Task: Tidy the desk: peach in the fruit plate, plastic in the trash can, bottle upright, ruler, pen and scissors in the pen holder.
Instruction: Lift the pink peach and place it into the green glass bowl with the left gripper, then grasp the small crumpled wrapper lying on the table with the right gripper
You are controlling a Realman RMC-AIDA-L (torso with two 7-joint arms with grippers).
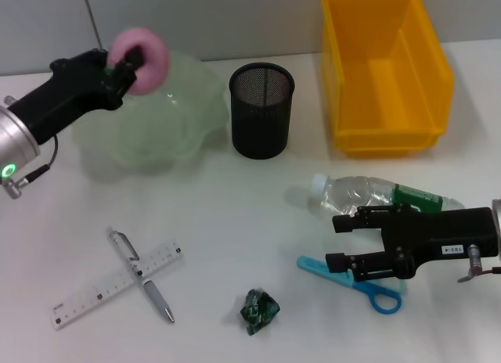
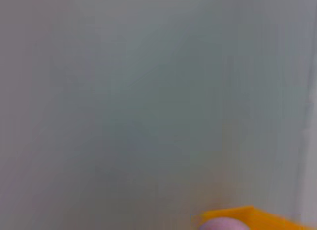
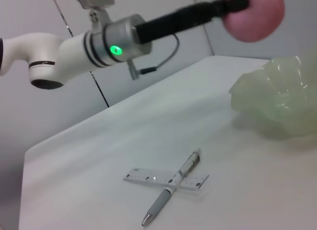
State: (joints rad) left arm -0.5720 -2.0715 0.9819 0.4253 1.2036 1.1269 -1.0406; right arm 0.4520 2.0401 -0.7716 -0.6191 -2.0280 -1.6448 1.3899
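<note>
- The yellow bin [image 1: 387, 73] sat at one o'clock on the bench [image 1: 235, 222].
- The green fruit plate [image 1: 149, 120] lay at ten o'clock.
- The left hand [image 1: 125, 66] held the pink peach [image 1: 145, 58] above that plate.
- The right hand [image 1: 344, 242], fingers wide, hovered at four o'clock over the scissors [image 1: 356, 281].

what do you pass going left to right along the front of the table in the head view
ruler crossed by the pen → crumpled green plastic → blue scissors under the right tool
</note>
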